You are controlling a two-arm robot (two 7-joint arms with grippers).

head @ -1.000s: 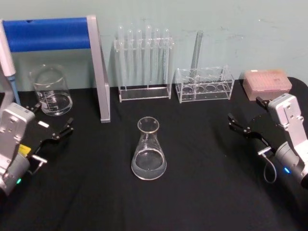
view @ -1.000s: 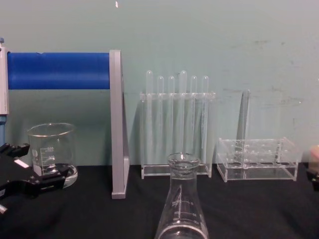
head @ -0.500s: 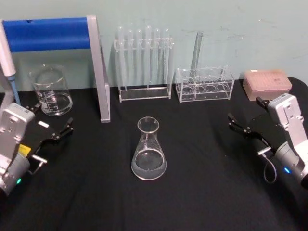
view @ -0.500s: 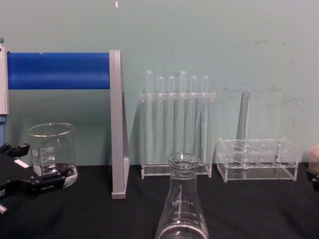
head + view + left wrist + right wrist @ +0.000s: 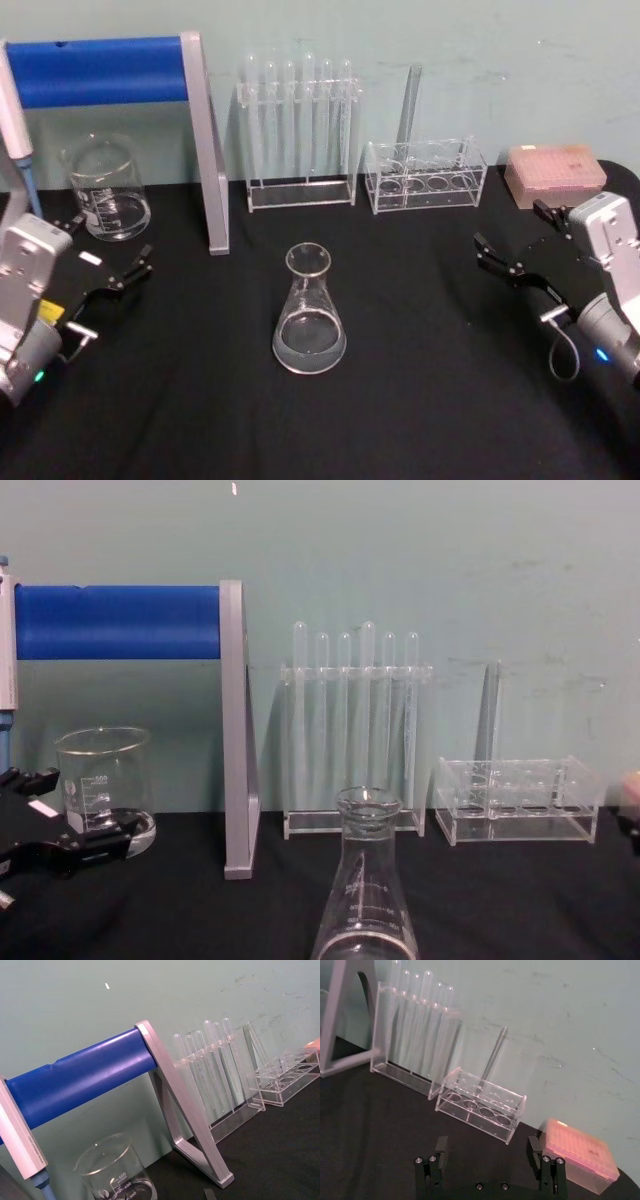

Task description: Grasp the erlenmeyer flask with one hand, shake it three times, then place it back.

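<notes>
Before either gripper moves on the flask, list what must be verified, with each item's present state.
1. Erlenmeyer flask upright on the table: ok.
2. Flask's neck free, nothing touching it: ok.
3. Right gripper open, off to the flask's right: ok.
4. Left gripper open, beside the beaker, away from the flask: ok.
5. Whether the flask holds liquid: cannot tell.

Head cam: high, pitched forward-down over black tabletop [image 5: 420, 400], clear acrylic rack of tall test tubes [image 5: 300, 130] at far edge. Chest cam: low, level, square-on to that rack, closer. Left wrist cam: rolled, low, sees rack from its left past blue-barred grey metal stand [image 5: 90, 1080]. Right wrist cam: low, from rack's right. All four share the rack.
</notes>
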